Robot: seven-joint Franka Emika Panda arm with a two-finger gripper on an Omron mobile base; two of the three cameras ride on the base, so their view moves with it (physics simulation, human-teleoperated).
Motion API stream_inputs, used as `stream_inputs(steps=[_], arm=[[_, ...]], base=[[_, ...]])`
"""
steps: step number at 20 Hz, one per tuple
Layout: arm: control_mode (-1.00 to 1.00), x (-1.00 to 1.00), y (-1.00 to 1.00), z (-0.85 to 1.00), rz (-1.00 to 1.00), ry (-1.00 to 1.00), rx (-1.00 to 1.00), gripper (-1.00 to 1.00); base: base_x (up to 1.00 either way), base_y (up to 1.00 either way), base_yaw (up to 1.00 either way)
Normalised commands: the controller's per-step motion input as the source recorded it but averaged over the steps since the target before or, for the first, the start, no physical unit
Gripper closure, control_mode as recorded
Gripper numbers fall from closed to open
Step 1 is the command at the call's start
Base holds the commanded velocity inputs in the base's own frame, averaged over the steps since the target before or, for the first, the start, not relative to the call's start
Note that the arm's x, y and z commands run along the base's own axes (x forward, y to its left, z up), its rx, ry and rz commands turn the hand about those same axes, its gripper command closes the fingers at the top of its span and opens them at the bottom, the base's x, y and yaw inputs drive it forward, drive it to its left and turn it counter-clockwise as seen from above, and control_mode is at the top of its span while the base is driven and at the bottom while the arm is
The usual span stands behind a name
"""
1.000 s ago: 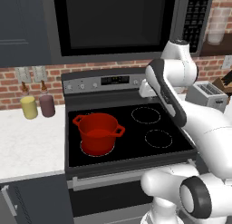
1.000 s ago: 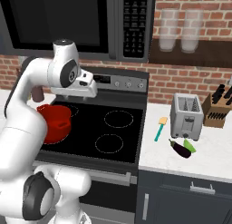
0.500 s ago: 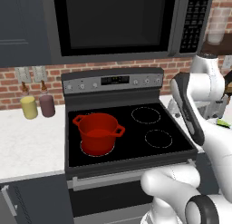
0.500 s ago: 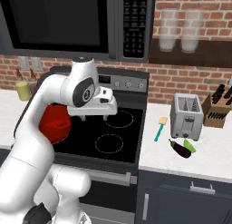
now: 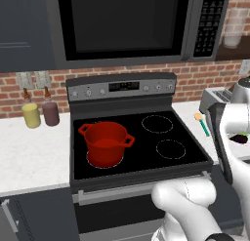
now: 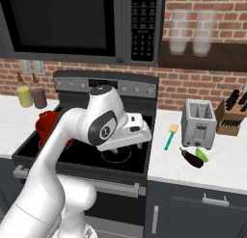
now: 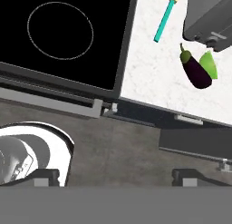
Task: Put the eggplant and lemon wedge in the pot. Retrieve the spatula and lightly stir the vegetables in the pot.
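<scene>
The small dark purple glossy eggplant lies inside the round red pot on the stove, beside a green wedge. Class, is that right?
Not quite. The small dark purple glossy eggplant lies on the white counter by the toaster, not in the round red pot. It is beside the green wedge; the right base view shows this.

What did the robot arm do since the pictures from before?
The arm swung from over the pot toward the right side of the stove, so the gripper now points toward the counter with the eggplant and spatula. It holds nothing. The pot, eggplant, green wedge, spatula and toaster stayed put.
</scene>
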Motion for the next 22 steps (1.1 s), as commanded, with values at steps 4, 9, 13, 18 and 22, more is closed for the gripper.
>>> stream_inputs(steps=[4, 9, 13, 18, 22], arm=[[-1.00, -0.01, -1.00, -0.08, 0.00, 0.03, -0.09, -1.00], [-1.00, 0.21, -1.00, -0.22, 0.00, 0.08, -0.02, -1.00], [-1.00, 0.76, -0.93, -0.51, 0.00, 0.09, 0.00, -1.00], [-1.00, 0.72, -0.55, -0.36, 0.05, 0.00, 0.00, -1.00], [-1.00, 0.98, -0.49, -0.45, 0.09, 0.02, 0.04, -1.00]], base=[[0.00, 0.00, 0.00], [0.00, 0.00, 0.00], [0.00, 0.00, 0.00], [0.00, 0.00, 0.00], [0.00, 0.00, 0.00]])
